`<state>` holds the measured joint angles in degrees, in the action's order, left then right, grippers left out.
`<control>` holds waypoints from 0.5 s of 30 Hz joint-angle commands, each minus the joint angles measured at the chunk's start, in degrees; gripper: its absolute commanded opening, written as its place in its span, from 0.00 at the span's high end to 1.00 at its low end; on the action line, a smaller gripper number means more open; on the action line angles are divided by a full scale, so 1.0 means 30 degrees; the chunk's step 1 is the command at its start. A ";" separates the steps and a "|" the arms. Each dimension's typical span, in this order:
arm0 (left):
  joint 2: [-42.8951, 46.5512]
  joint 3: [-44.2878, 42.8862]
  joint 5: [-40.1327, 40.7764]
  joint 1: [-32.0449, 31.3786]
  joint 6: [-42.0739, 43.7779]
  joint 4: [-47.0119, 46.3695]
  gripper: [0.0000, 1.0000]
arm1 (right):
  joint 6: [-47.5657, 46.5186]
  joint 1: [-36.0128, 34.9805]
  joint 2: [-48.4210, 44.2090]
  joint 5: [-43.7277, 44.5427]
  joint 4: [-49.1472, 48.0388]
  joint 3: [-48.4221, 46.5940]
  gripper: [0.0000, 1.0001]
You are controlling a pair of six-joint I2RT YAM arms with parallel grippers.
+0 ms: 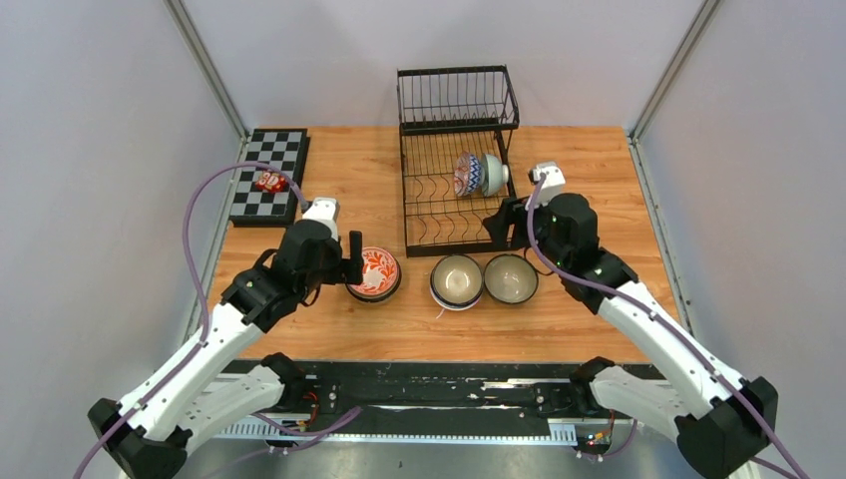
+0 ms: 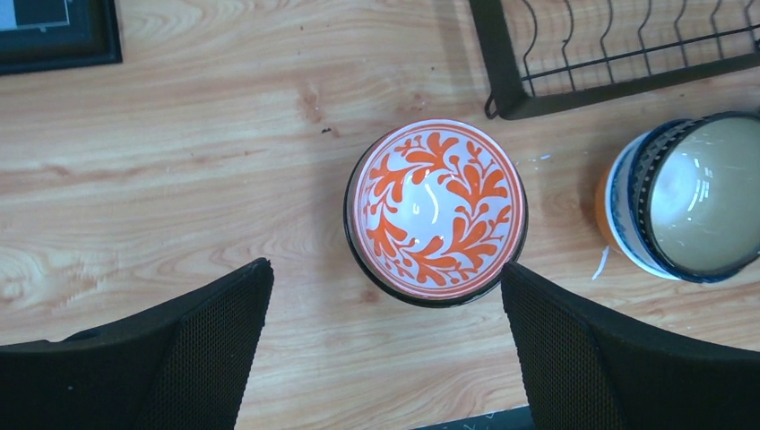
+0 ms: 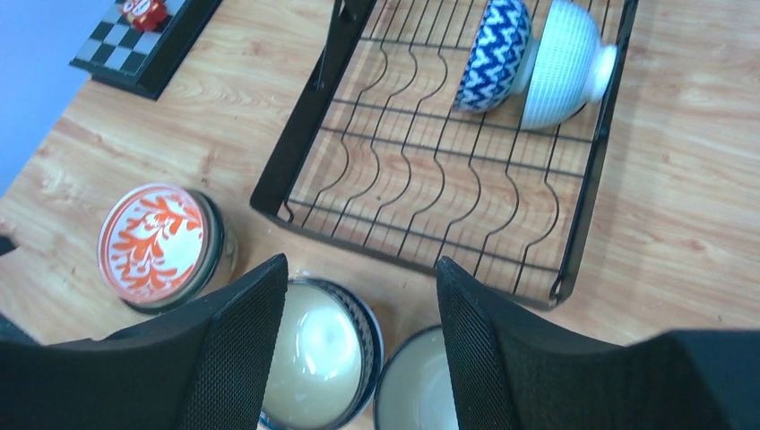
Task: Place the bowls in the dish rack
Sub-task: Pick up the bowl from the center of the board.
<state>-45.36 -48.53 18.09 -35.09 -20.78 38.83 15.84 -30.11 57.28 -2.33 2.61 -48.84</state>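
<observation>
Overhead view with both wrist views. My left pincer [image 1: 357, 261] is hanging over the near left of the bench [image 1: 339, 170], spread as wide as it goes and holding nothing. In its wrist view its fingers [image 2: 197, 340] are framing the red bowl [image 2: 436, 210], which is sitting upright inside another, dark-rimmed bowl just in front of the near left corner of the rack [image 1: 403, 190]. My right pincer [image 1: 507, 222] is hovering at the rack's near right corner, its jaws partly apart and gripping nothing. Through the gap I am seeing the rack's near rail and the rims of two more bowls. These are the middle bowl [image 1: 457, 280], cream inside with a dark rim, and the right bowl [image 1: 511, 278], which is similar. They are standing upright side by side on the bench, touching or nearly so, to the right of the red bowl and just in front of the rack. Inside the rack, at its far right, the blue bowl [image 3: 493, 54] and the pale bowl [image 3: 565, 58] are standing on edge against each other, propped in the wire slots. The rack's upper basket is rising at the far end. At the far left a checkerboard [image 1: 279, 150] is lying flat, carrying a small red object [image 1: 268, 182] that I cannot make out.
</observation>
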 commanded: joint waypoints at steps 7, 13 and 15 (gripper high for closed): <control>-0.3616 0.0857 0.0916 0.0115 -0.2562 -0.1169 0.12 | 0.0256 -0.0407 -0.2856 -0.0884 0.3196 0.1262 0.36; -0.5455 0.1134 0.1624 0.0106 -0.2379 -0.1877 0.21 | 0.0141 -0.0395 -0.3121 -0.0861 0.3667 0.1366 0.38; -0.6044 0.1130 0.1830 0.0100 -0.2248 -0.2086 0.24 | 0.0127 -0.0422 -0.3043 -0.1050 0.3656 0.1369 0.39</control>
<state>-61.08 -45.36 21.08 -35.07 -27.31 35.46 16.53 -30.52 48.53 -4.54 11.64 -45.87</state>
